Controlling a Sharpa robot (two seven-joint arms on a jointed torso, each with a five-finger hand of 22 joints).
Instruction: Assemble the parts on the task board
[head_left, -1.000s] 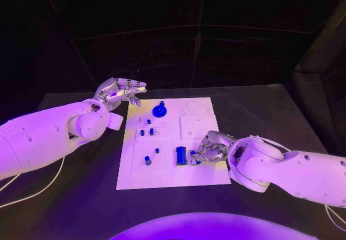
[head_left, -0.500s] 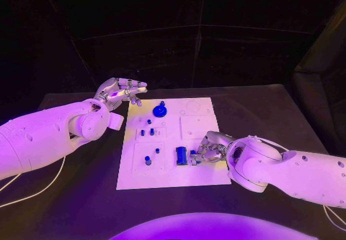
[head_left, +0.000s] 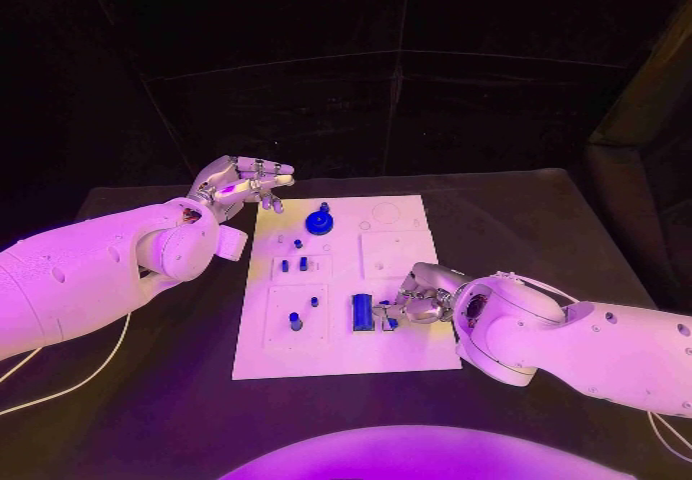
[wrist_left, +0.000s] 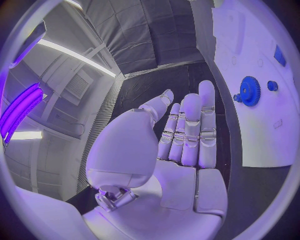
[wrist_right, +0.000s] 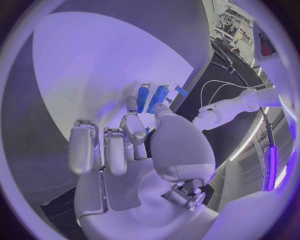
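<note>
**Right hand is just above a blue part at the board's near right**

The right hand (head_left: 414, 298), silver and jointed, hangs low over the near right part of the task board (head_left: 411, 355). In the right wrist view its thumb and one finger are near a small blue part (wrist_right: 156, 100), a short rounded cylinder; a second blue cylinder (wrist_right: 143, 97) stands just beside it, and whether the fingers touch that one cannot be told. The other fingers (wrist_right: 83, 145) curl loosely, apart from the parts. Just left of the hand in the head view stands a taller dark blue block (head_left: 361, 311).

The left hand (head_left: 238, 181) is raised off the far left corner of the board, holding nothing; in the left wrist view its fingers (wrist_left: 187, 125) lie straight and close together.

The board is a flat, matte white rectangular plate on the black surface (head_left: 173, 390). A blue toothed gear (head_left: 319, 222) sits near its far end, and short blue pegs (head_left: 293, 264) stand in its left half.

Since a second ago the right hand has moved slightly to the left, narrowing the gap to the dark blue block. The left hand, gear and pegs are unchanged.
</note>
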